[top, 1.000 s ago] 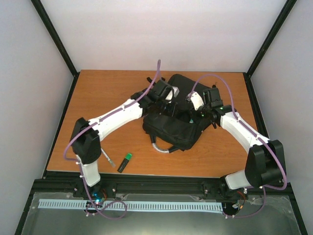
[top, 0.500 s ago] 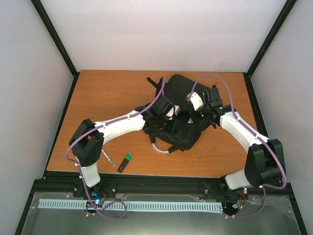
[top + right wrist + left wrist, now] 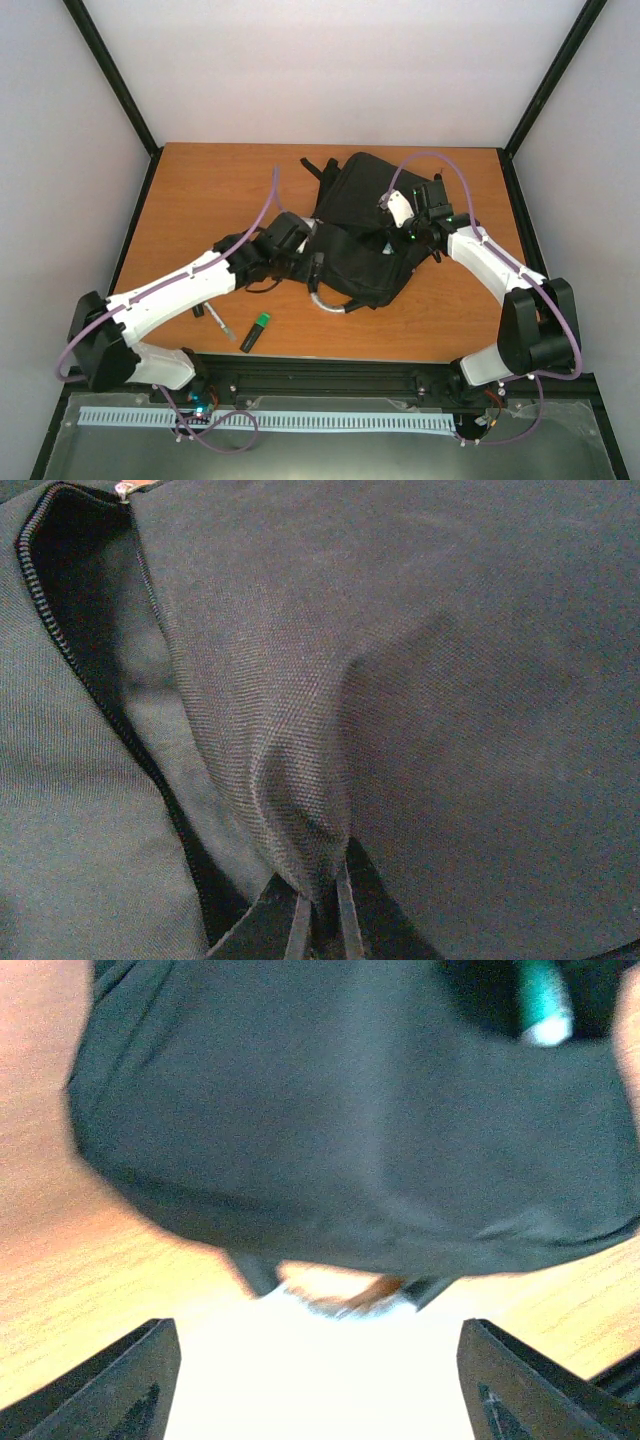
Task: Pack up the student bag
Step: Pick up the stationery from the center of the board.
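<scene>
The student bag [image 3: 362, 232] lies black and crumpled in the middle of the table, its grey handle loop [image 3: 331, 303] toward the near edge. My right gripper [image 3: 400, 226] is shut on a raised fold of the bag's fabric [image 3: 300, 810], beside the open zip [image 3: 88, 685]. My left gripper [image 3: 308, 258] stands open just left of the bag, nothing between its fingers [image 3: 110, 1390]. In the left wrist view the bag [image 3: 340, 1140] fills the top, and a teal, white-tipped object [image 3: 545, 1000] shows in its dark opening.
A green and black highlighter [image 3: 257, 332] and a thin silver pen [image 3: 216, 322] lie on the wooden table [image 3: 200, 200] near the front left. Black frame posts and pale walls close in the table.
My left arm has pulled back to the left, out of the bag's opening, and its jaws have opened. The right gripper has kept its hold on the fabric.
</scene>
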Action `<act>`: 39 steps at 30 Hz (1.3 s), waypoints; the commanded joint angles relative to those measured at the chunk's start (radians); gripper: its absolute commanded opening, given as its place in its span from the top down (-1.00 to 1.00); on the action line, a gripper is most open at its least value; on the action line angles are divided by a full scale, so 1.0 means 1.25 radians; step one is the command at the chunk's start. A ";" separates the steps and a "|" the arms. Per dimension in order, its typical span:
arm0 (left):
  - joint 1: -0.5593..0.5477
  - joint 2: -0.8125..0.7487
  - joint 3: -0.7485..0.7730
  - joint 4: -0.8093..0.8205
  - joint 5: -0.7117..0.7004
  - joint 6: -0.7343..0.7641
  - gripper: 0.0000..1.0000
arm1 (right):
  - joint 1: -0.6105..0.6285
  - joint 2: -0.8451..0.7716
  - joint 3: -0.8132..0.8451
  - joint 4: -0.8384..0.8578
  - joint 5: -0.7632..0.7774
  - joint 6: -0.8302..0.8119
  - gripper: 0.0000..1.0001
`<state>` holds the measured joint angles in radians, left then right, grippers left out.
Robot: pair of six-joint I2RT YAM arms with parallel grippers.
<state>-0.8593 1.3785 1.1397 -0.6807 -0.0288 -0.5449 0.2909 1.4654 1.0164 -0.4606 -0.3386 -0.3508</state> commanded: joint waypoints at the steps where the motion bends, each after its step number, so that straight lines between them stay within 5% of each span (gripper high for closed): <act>1: -0.001 -0.044 -0.076 -0.152 -0.115 -0.061 -0.60 | -0.003 0.000 0.021 0.009 -0.044 -0.003 0.94; 7: -0.001 -0.078 -0.166 -0.256 -0.186 -0.155 -0.81 | -0.002 0.003 0.024 0.005 -0.051 -0.003 0.94; 12: -0.001 -0.083 -0.251 -0.256 -0.150 -0.215 -0.79 | -0.002 0.002 0.023 0.005 -0.051 -0.002 0.94; 27: -0.043 0.045 -0.318 -0.211 -0.057 -0.226 -0.39 | -0.002 0.012 0.025 0.002 -0.063 0.000 0.94; 39: -0.056 0.065 -0.349 -0.137 0.022 -0.219 0.30 | -0.002 0.024 0.026 0.001 -0.065 0.000 0.94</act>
<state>-0.9169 1.4445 0.7292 -0.8974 -0.0456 -0.8162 0.2874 1.4860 1.0203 -0.4679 -0.3614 -0.3511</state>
